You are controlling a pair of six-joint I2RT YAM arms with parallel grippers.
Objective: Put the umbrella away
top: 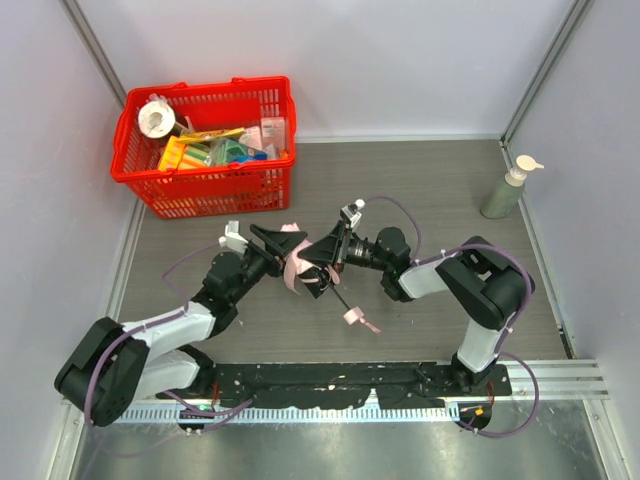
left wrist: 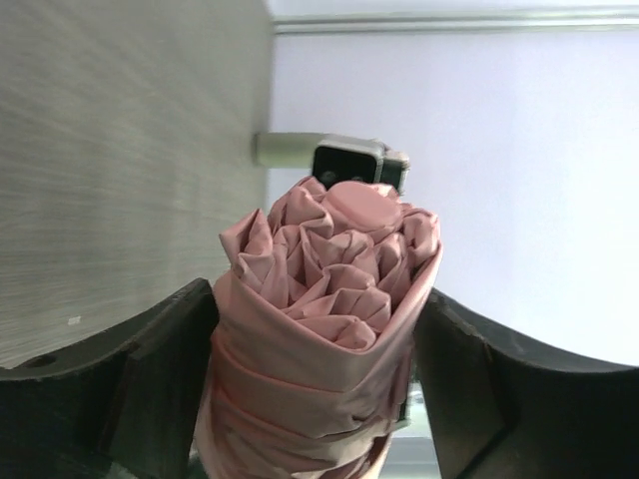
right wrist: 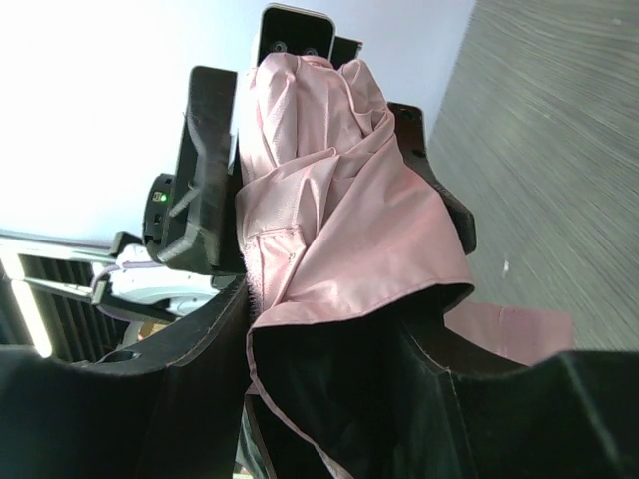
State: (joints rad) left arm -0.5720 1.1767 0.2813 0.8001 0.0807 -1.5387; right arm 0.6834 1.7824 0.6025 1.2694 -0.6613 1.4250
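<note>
Umbrella (top: 296,268) sits between both pairs of jaws, its long axis running from the bunched canopy out past them to the handle (top: 352,316). Right gripper (right wrist: 339,329) clamps the fabric. Left gripper (left wrist: 319,329) brackets the canopy end; whether it grips, I cannot tell.

The grey, wood-grained tabletop (top: 430,190) carries a red plastic basket (top: 215,192) full of small mixed items at its far left corner, a pale green pump bottle (top: 503,192) standing upright near its far right edge, and a black mounting rail (top: 330,385) along its near edge.
</note>
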